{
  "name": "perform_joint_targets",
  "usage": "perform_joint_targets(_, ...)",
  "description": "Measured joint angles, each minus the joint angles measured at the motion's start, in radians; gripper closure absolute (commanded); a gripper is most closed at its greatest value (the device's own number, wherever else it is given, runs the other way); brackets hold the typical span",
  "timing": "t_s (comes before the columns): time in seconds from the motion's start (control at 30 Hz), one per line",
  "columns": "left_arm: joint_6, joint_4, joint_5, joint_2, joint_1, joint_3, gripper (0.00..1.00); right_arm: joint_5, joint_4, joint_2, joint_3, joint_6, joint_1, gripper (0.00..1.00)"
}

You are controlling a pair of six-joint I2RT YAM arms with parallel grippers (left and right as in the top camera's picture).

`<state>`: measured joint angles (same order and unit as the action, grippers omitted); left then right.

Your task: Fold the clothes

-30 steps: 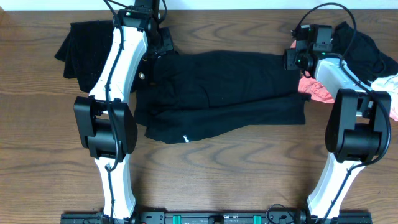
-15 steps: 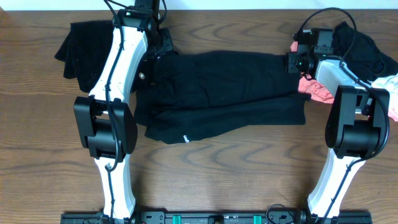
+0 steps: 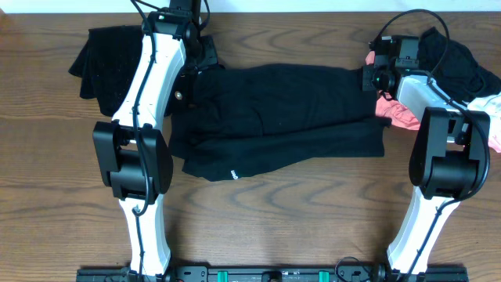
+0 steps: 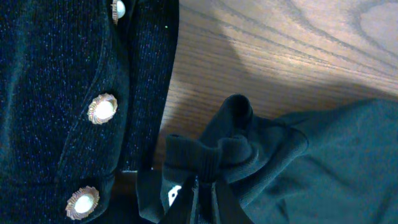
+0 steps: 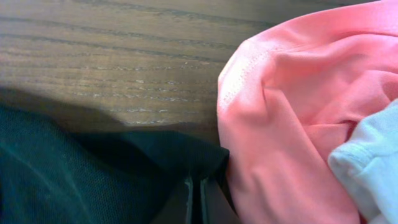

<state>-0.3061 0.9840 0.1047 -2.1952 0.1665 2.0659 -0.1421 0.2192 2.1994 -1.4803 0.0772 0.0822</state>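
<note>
Far corners pinched, the top stretched between my two grippers.
My left gripper (image 4: 198,186) holds up a bunched corner of the black top (image 3: 282,117). My right gripper (image 5: 194,185) nips the opposite corner, just beside a pink garment (image 5: 292,112). From both pinches the top spreads over the table (image 3: 274,227), long axis left to right, its free edge lying toward me. I judge neither arm nearer, so the fold wants both drawing together.
</note>
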Motion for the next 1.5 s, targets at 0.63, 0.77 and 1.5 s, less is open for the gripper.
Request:
perform_joint_targets(0.63, 0.021, 0.0, -0.03, 0.046, -0.071, 0.0, 0.94, -0.008, 0.062, -0.178, -0.049, 0.0, 0.03, 0.99)
perform_joint_targets(0.77, 0.027, 0.011, -0.03, 0.097, -0.077, 0.0, 0.94, -0.01, 0.129, -0.249, -0.058, 0.0, 0.05, 0.99)
perform_joint_targets(1.5, 0.079, 0.377, -0.03, 0.163, -0.063, -0.005, 0.94, -0.015, 0.707, -0.383, -0.062, 0.021, 0.081, 0.99)
